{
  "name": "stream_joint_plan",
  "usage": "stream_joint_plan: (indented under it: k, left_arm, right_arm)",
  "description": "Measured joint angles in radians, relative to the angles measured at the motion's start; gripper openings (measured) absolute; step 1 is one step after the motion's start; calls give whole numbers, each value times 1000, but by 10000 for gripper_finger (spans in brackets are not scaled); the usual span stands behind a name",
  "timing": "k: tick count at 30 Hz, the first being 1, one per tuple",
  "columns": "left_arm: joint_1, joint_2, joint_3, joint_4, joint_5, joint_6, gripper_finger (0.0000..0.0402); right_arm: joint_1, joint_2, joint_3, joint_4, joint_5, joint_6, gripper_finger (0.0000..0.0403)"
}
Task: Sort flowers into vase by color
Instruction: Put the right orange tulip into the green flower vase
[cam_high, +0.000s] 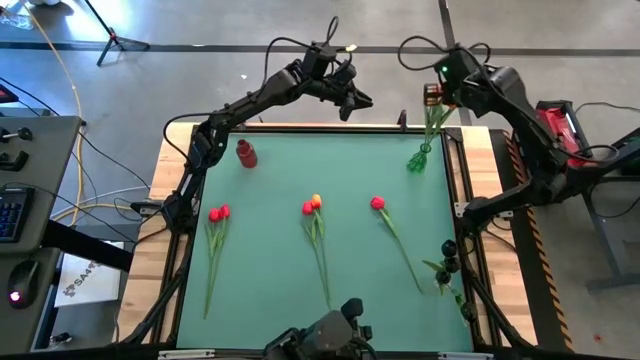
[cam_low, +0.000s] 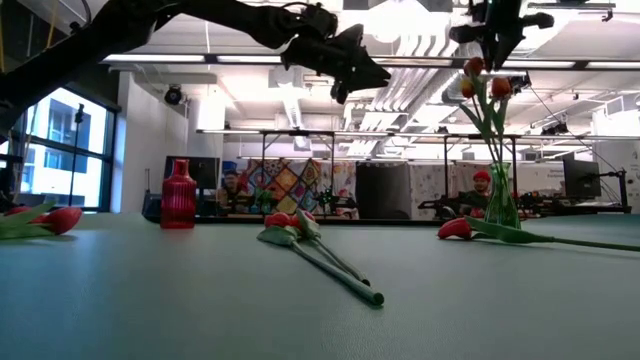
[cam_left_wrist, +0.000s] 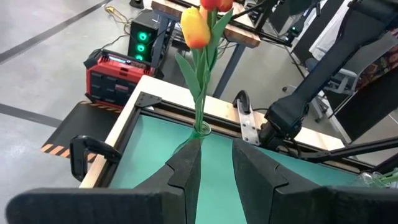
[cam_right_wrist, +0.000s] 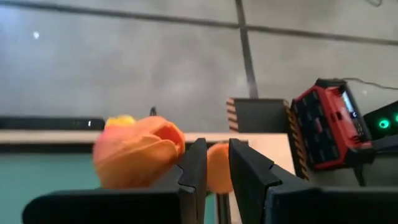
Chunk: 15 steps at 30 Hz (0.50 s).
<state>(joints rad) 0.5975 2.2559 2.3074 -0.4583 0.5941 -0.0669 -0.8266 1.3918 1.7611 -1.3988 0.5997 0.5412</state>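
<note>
Green mat table (cam_high: 330, 170), open-plan workshop behind. Loose red and orange tulips (cam_high: 316, 232) lie lengthwise, heads toward the far edge. Left gripper (cam_high: 352, 100) narrowly parted, empty; right gripper (cam_right_wrist: 212, 163) is just by an orange tulip head (cam_right_wrist: 217, 167).

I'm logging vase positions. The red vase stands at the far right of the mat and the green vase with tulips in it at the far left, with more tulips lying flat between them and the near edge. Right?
Not quite: the sides are swapped. The high view shows the red vase at the far left and the green vase, with tulips in it, at the far right. Tulips do lie flat nearer the front.
</note>
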Motion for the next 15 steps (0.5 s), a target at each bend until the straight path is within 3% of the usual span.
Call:
stream_joint_plan:
  k: [8, 12, 15]
  left_arm:
    - [-1, 0, 0, 1, 0, -8, 78]
    - [-1, 0, 0, 10, 0, -9, 78]
    - [-1, 0, 0, 18, -3, -9, 78]
  right_arm:
    - [4, -22, 72, -68, -4, 8, 55]
    - [4, -32, 131, 2, -10, -41, 55]
    - [4, -30, 140, 76, -76, -103, 55]
